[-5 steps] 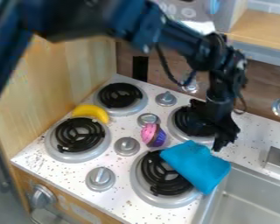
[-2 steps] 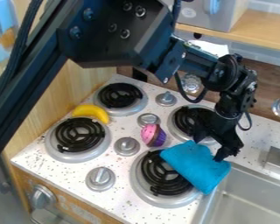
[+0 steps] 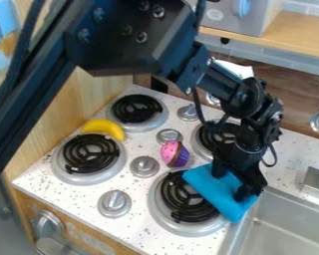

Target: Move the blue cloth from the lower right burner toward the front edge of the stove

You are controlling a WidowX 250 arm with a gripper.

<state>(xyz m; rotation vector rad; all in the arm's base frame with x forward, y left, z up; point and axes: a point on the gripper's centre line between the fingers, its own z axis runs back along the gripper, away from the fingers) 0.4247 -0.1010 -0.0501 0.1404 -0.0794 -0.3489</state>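
Down and to the left since the earlier frame, the black gripper (image 3: 229,187) has come onto the blue cloth (image 3: 215,193), right of center in the lower half of the frame. Its two fingers stand spread, with cloth between them. The cloth lies directly under the gripper, partly across the lower-right burner (image 3: 179,199) and reaching the edge of the sink (image 3: 282,219) at lower right. A toy cupcake (image 3: 175,154) sits near the center, and a banana (image 3: 103,127) left of it. Pale marks (image 3: 79,232) on the wooden front at lower left are too small to read.
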